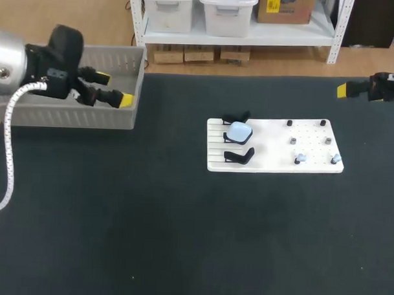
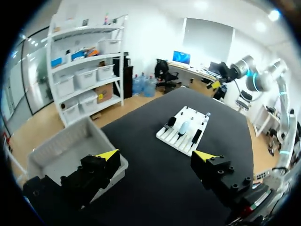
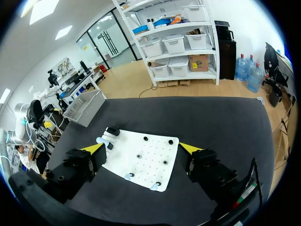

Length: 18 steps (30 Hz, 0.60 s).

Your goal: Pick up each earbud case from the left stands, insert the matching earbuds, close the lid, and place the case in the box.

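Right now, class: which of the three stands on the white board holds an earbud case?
The middle stand: it carries the pale blue earbud case. The far stand and the near stand, both black, are empty.

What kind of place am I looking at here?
Likely a robotics test bench: a left arm and a right arm flank a black table holding a white board with an earbud case and a grey box.

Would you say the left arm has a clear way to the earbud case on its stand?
Probably yes: the left gripper hangs open by the box, and only bare table lies between it and the case, which sits uncovered.
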Motion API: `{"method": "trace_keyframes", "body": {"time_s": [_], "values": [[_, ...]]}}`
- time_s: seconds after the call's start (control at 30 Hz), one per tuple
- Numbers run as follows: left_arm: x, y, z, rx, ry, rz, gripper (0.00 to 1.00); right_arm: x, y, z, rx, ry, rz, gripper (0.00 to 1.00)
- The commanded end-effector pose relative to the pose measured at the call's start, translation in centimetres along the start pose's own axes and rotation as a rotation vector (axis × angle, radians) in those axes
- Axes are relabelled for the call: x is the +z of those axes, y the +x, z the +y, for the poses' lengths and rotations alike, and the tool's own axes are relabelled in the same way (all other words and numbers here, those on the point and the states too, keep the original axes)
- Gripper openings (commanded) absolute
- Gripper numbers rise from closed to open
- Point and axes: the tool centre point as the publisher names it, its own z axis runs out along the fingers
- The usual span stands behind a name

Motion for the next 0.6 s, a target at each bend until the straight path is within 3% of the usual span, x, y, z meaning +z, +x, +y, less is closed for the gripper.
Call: {"method": "trace_keyframes", "body": {"time_s": [0.03,0.17,0.6], "values": [[1.12,-0.1,0.41,0.131,0.195,-0.076,1.0,-0.04,0.01,0.01,0.0,0.0,0.0,1.0],[1.86,-0.06,0.16,0.152,0.241,-0.062,1.0,-0.04,0.01,0.01,0.0,0.0,0.0,1.0],[1.95,-0.07,0.23,0.132,0.236,-0.05,1.0,-0.04,0.01,0.01,0.0,0.0,0.0,1.0]]}}
